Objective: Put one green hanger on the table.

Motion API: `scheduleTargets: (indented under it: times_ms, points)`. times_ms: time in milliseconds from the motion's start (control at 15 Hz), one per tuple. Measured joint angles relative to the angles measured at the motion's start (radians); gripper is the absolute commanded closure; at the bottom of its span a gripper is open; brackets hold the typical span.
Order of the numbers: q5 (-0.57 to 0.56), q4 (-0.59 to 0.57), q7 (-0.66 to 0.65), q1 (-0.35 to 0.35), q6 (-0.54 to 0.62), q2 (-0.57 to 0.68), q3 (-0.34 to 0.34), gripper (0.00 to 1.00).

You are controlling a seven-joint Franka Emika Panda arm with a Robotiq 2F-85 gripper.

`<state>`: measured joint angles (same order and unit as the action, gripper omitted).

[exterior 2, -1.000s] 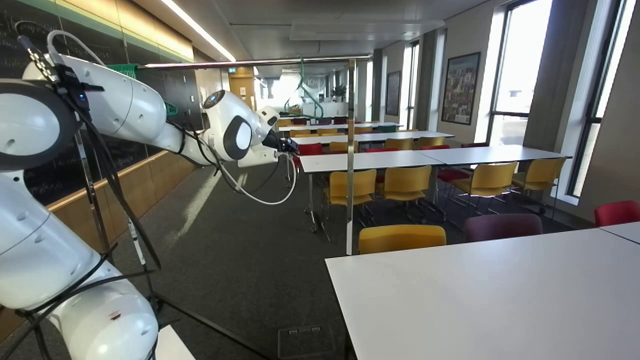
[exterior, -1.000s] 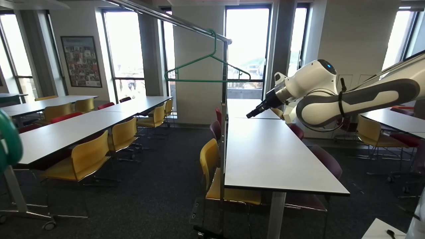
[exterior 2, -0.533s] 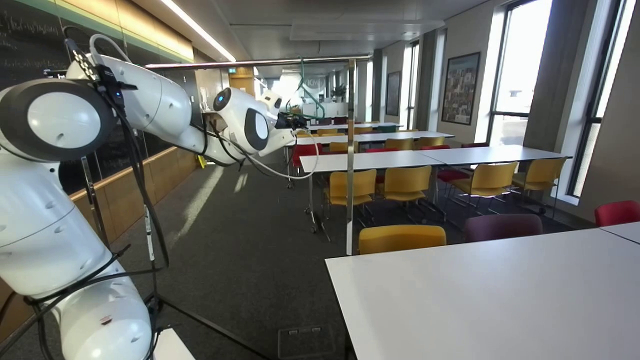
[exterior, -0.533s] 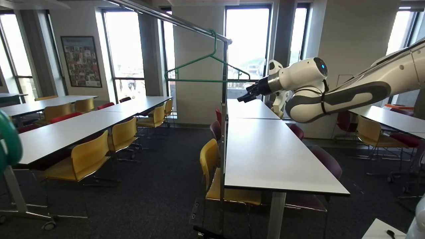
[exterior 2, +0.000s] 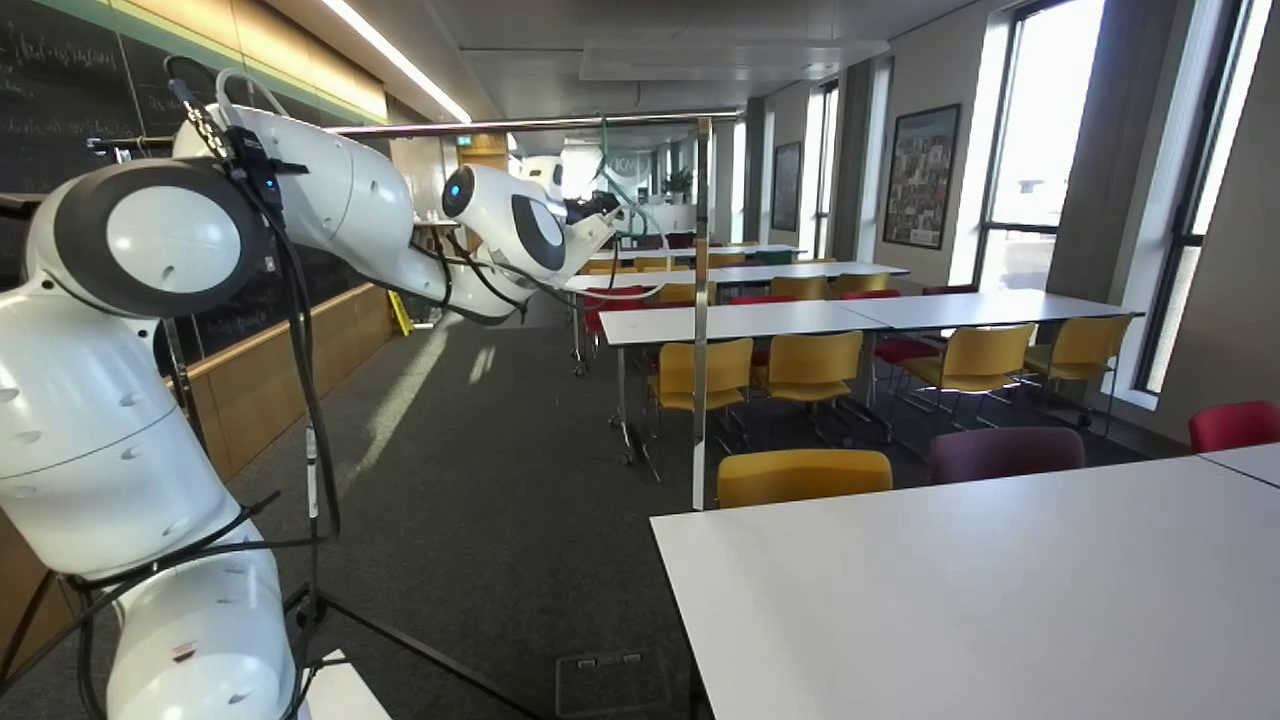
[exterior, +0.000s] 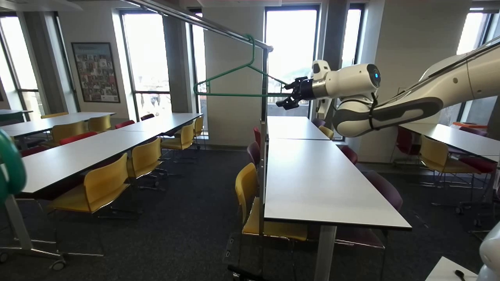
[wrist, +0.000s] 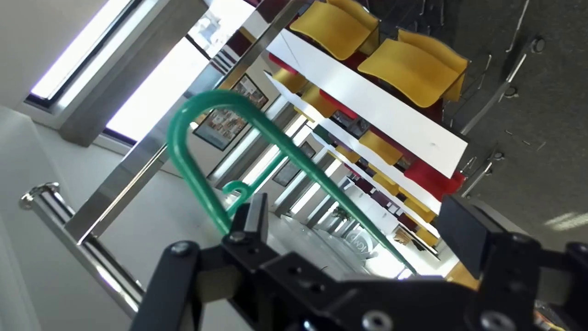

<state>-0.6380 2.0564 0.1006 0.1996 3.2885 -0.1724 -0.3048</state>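
The green hanger (exterior: 234, 95) hangs by its hook from a metal rail, its bottom bar level. It also shows in an exterior view (exterior 2: 638, 214) and large in the wrist view (wrist: 303, 161). My gripper (exterior: 285, 95) is open at the hanger's right end. In the wrist view the bottom bar passes across the gap between the two spread fingers (wrist: 356, 211), and the left finger overlaps the upper arm. Contact cannot be told. The white-topped table (exterior: 324, 183) stands below, right of the rail's post, and shows in an exterior view (exterior 2: 980, 600).
The rail (exterior: 203, 25) runs above, and its upright post (exterior: 264, 156) stands beside the table. Blurred green hangers (exterior: 9, 168) are at the left edge. Yellow chairs (exterior: 247, 187) and purple chairs (exterior: 384, 189) line the table. A white cable loops by the gripper (exterior 2: 665, 240).
The gripper has risen and moved left to the hanger's right end in an exterior view, and the wrist has levelled. The fingers now show spread apart. The hanger has not moved.
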Motion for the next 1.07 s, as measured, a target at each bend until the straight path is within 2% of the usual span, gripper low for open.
scheduleTargets:
  times_ms: [133,267,600,1067]
  points:
    - [-0.045,-0.039,0.002,0.095,0.003,-0.005,-0.056,0.00]
    - [-0.075,-0.072,0.001,0.221,0.002,-0.023,-0.132,0.00]
    - [-0.100,-0.089,-0.005,0.550,0.001,-0.103,-0.370,0.00]
    - [-0.101,-0.055,-0.005,0.786,0.001,-0.175,-0.652,0.00]
